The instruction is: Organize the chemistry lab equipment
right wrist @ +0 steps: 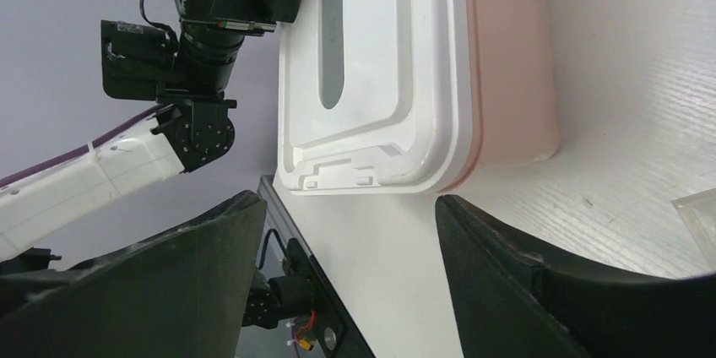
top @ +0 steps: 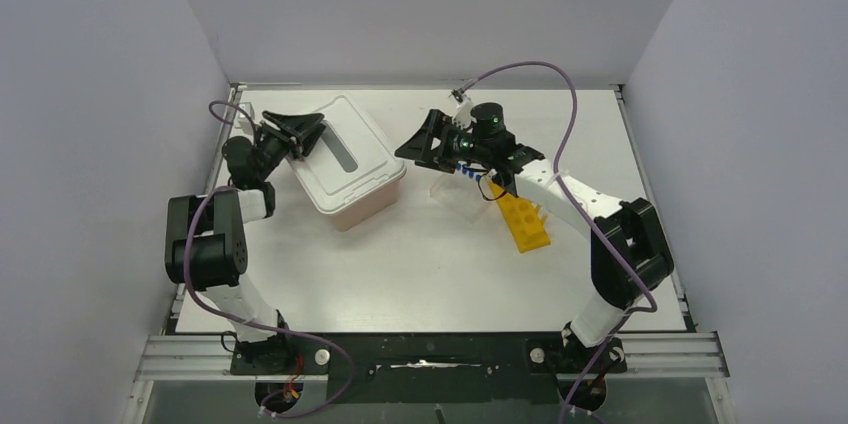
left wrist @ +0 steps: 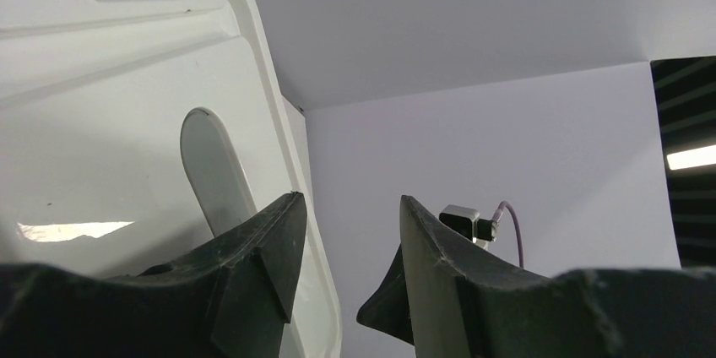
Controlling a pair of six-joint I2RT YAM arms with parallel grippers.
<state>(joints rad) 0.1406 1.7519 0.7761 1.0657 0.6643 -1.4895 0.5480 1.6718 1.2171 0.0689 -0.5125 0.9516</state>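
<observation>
Shows a white table (top: 420,284) with a pink tub (top: 365,206) toward its back-left corner, covered by a white lid (top: 335,159) — likely storage for the equipment. At the lid's left edge, left gripper (left wrist: 346,206) half-spread, clamping nothing visible, probably poised to lift it. Right of centre, yellow holed rack (top: 525,224), then clear tube rack (top: 445,184) with blue-capped clear tubes (top: 463,172). Just above these, right gripper (right wrist: 350,202) — wide, empty.
</observation>
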